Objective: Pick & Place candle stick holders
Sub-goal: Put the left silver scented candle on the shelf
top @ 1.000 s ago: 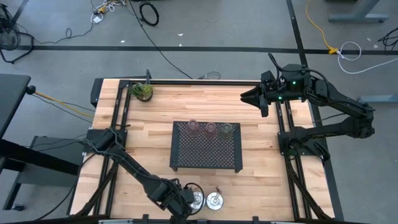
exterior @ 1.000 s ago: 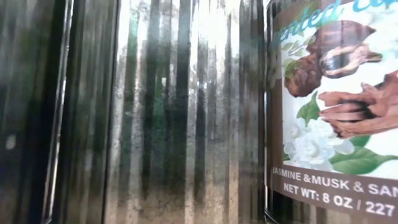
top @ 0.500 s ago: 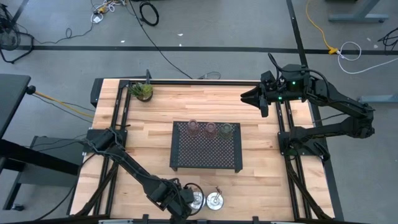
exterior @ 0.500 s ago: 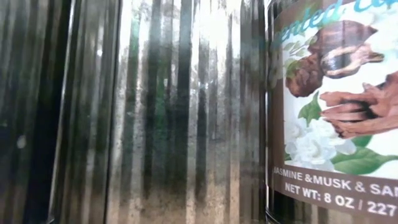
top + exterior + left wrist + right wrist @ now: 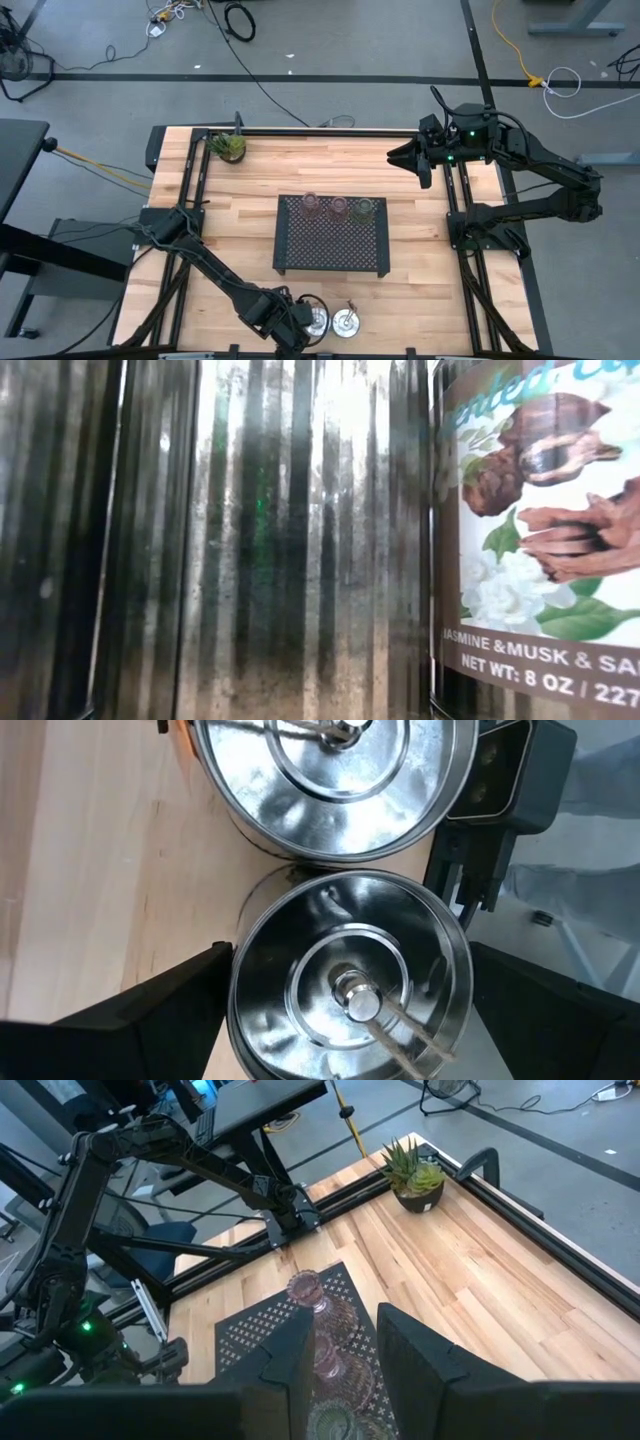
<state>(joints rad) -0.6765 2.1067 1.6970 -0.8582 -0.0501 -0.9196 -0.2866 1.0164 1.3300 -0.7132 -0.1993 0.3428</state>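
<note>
Three glass holders sit in a row along the far edge of the black perforated tray (image 5: 331, 238) at table centre: pink holder (image 5: 310, 205), second pink holder (image 5: 338, 207), green holder (image 5: 365, 209). Silver dishes are at the table's near edge, in front of the tray and well apart from it: one silver dish (image 5: 347, 323) stands free, another silver dish (image 5: 316, 320) just left of it sits at the left gripper (image 5: 296, 325). Left wrist view: left gripper's fingers (image 5: 150, 1010) spread wide on either side of the nearer dish (image 5: 350, 982), not pressing it as far as visible; its centre socket and loop handle show; the farther dish (image 5: 335, 775) lies just beyond, rims about touching. Only two dishes can be made out in the high view. Right gripper (image 5: 402, 155) hangs over the far right part of the table, pointing toward the centre, nothing in it, fingers (image 5: 285, 1365) a narrow way apart. Right wrist view looks across the tray (image 5: 245, 1330) with the glass holders, first pink one (image 5: 305, 1291) clearest. Potted plant (image 5: 229, 146) at far left corner. Low view is filled by a ribbed shiny metal surface (image 5: 250, 540) and a labelled candle jar (image 5: 540, 530) right against the lens; no arm visible there.
</note>
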